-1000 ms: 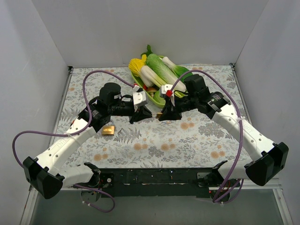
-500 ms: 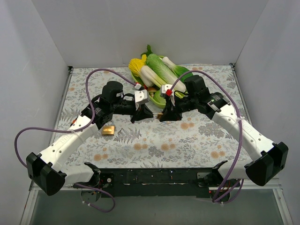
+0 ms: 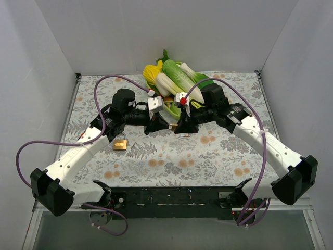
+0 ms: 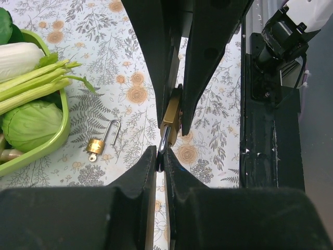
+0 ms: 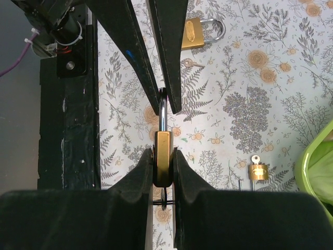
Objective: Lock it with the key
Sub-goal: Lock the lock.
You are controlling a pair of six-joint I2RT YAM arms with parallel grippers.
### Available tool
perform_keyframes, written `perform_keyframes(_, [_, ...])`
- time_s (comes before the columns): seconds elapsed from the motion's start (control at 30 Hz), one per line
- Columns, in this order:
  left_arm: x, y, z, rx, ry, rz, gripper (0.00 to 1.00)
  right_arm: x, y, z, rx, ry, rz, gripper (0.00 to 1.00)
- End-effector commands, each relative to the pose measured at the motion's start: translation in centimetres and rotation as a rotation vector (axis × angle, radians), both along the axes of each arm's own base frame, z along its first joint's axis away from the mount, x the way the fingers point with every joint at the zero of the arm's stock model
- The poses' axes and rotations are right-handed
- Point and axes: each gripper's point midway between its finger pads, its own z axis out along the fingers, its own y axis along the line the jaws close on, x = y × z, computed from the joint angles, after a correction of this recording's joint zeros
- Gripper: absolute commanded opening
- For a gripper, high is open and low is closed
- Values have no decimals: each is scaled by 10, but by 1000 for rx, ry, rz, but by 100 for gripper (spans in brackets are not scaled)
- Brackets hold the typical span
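Note:
A brass padlock hangs above the table between my two grippers. My right gripper is shut on its body. My left gripper is shut on its steel shackle. In the top view the left gripper and the right gripper meet tip to tip in front of the tray. A dark part, possibly the key, shows under the padlock body; I cannot tell for sure.
A second brass padlock lies on the cloth left of centre. A small padlock with an open shackle and a key in it lies near the green tray of vegetables. The table's black front rail is in view.
The right gripper has shifted slightly left, closer to the left gripper. Both stay shut on the padlock.

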Motion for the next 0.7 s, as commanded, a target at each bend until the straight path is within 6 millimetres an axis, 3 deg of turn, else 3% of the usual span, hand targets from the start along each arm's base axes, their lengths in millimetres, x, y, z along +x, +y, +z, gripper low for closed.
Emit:
perform_keyframes(0.0, [-22,-24,17,-101,-24,-149,0,-4,50,57,237,-160,138,1])
perform_keyframes(0.37, [-26,-27,21,-110,-39,-183,0,-3,64,67,272,-177,166,1])
perform_keyframes(0.67, [-31,-28,14,-116,-11,-221,0,1,72,88,342,-246,189,1])
